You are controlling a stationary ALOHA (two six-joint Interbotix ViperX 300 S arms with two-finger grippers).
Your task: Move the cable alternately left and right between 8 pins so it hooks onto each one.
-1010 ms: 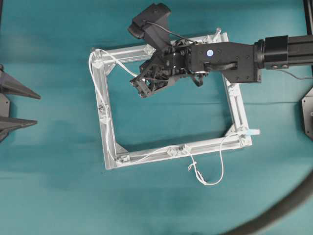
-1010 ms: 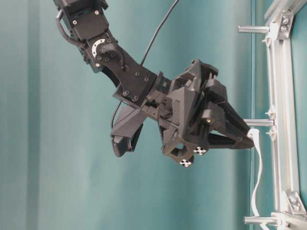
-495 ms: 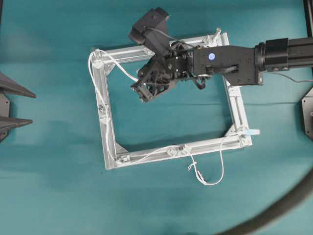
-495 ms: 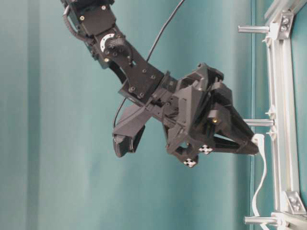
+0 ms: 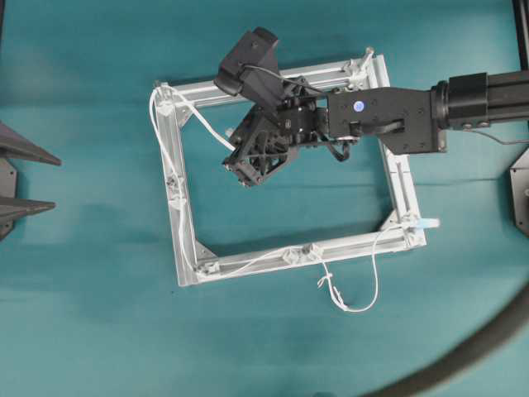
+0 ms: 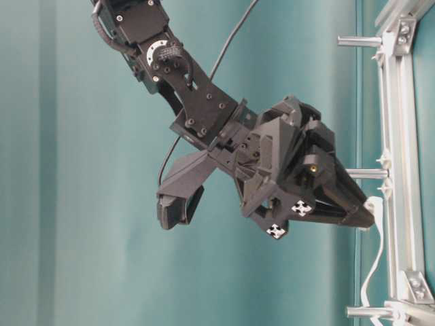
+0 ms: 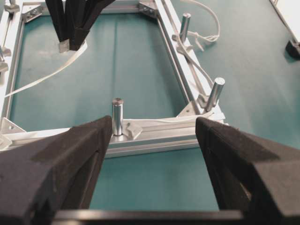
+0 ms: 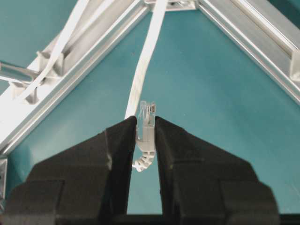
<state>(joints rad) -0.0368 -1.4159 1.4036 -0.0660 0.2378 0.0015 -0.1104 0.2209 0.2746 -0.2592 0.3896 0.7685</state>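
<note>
From overhead the left gripper (image 5: 21, 175) sat at the left edge, fingers spread and holding nothing; the cable (image 5: 162, 157) ran along the frame (image 5: 183, 231); the right gripper (image 5: 234, 159) hung inside; its wrist view showed the plug (image 8: 147, 124) pinched between the fingers.

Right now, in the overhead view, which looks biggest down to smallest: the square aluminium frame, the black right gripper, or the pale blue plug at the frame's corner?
1. Square aluminium frame
2. Black right gripper
3. Pale blue plug

The gripper hangs nearer the camera, which exaggerates its size.
</note>
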